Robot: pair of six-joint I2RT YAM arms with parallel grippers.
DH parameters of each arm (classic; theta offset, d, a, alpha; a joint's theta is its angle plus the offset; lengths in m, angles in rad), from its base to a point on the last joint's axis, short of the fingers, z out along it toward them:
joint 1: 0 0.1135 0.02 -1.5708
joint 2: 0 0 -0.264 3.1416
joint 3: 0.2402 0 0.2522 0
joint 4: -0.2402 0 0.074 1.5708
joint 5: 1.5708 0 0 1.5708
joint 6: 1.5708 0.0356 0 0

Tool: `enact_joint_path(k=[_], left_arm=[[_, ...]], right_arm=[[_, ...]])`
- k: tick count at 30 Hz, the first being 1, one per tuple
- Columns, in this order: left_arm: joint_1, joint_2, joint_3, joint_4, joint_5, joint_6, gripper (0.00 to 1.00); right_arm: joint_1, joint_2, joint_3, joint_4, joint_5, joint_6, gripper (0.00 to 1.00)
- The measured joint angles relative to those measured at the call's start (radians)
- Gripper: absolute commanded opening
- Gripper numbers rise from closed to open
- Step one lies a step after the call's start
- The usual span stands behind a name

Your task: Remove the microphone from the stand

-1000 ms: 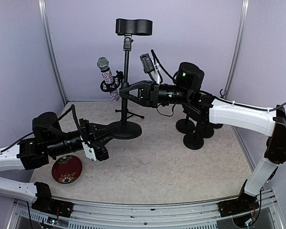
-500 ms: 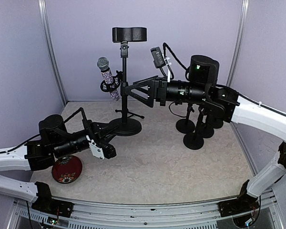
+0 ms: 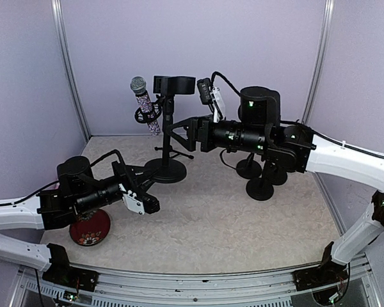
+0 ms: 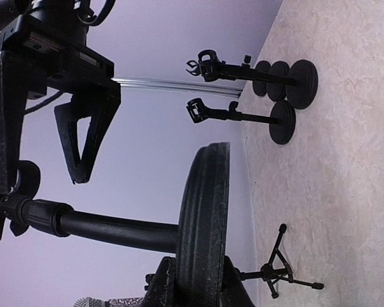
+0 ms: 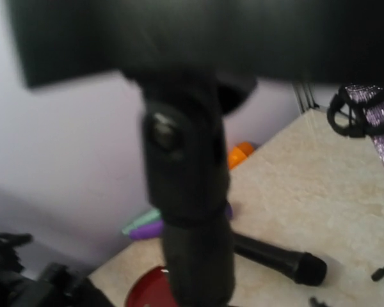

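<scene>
The sparkly microphone [image 3: 143,102] sits tilted in a ring clip [image 3: 147,116], apparently on the small tripod stand [image 3: 174,153] by the back wall. It also shows at the right in the right wrist view [image 5: 379,118]. In front stands a black round-base stand [image 3: 166,171] with a wide black top piece [image 3: 174,84]. My left gripper [image 3: 150,180] is shut on the rim of that base [image 4: 205,217]. My right gripper [image 3: 173,131] is open at the pole [image 5: 189,192], which fills its blurred wrist view. Neither gripper touches the microphone.
Several empty round-base stands [image 3: 262,187] stand at the right. A red dish [image 3: 89,227] lies under my left arm. A black microphone [image 5: 275,259] lies on the floor, with orange [image 5: 240,153] and purple [image 5: 147,229] items near the wall.
My right gripper has opened. The stand's black top piece has dropped much lower on its pole. The right arm has come down and my left arm has shifted slightly right.
</scene>
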Motion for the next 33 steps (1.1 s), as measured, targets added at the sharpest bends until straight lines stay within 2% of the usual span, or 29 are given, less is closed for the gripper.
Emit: enact_joint_path(k=[6, 9, 14, 15, 16, 17, 18, 19, 24, 28, 33], left_arm=[[0.0, 0.0, -0.001, 0.0, 0.0, 0.023, 0.0], [0.0, 0.0, -0.004, 0.0, 0.0, 0.035, 0.0], [0.001, -0.002, -0.023, -0.006, 0.002, 0.055, 0.0], [0.003, -0.004, -0.026, -0.01, 0.0, 0.058, 0.11], [0.005, -0.007, -0.027, -0.013, 0.0, 0.059, 0.38], [0.009, -0.008, -0.027, -0.018, -0.001, 0.059, 0.76], [0.013, -0.008, -0.027, -0.02, -0.002, 0.06, 0.96], [0.018, -0.006, -0.027, -0.021, -0.007, 0.06, 0.98], [0.092, 0.037, 0.038, -0.097, -0.031, -0.007, 0.99], [0.214, 0.092, 0.159, -0.276, -0.002, -0.111, 0.99], [0.341, 0.104, 0.265, -0.438, 0.035, -0.228, 0.99]], right_arm=[[0.02, 0.051, 0.0, 0.023, 0.045, -0.003, 0.61], [0.032, 0.079, 0.001, 0.06, 0.058, -0.02, 0.5], [0.046, 0.128, 0.019, 0.103, 0.083, -0.051, 0.11], [0.047, 0.135, 0.019, 0.107, 0.092, -0.052, 0.04], [0.047, 0.138, 0.019, 0.11, 0.101, -0.057, 0.0], [0.047, 0.142, 0.019, 0.117, 0.113, -0.065, 0.0], [0.048, 0.144, 0.019, 0.121, 0.123, -0.072, 0.0], [0.05, 0.145, 0.018, 0.122, 0.14, -0.08, 0.0], [0.053, 0.154, -0.035, 0.127, 0.282, -0.153, 0.0], [0.028, 0.174, -0.117, 0.192, 0.397, -0.217, 0.0], [-0.08, 0.253, -0.22, 0.309, 0.512, -0.29, 0.0]])
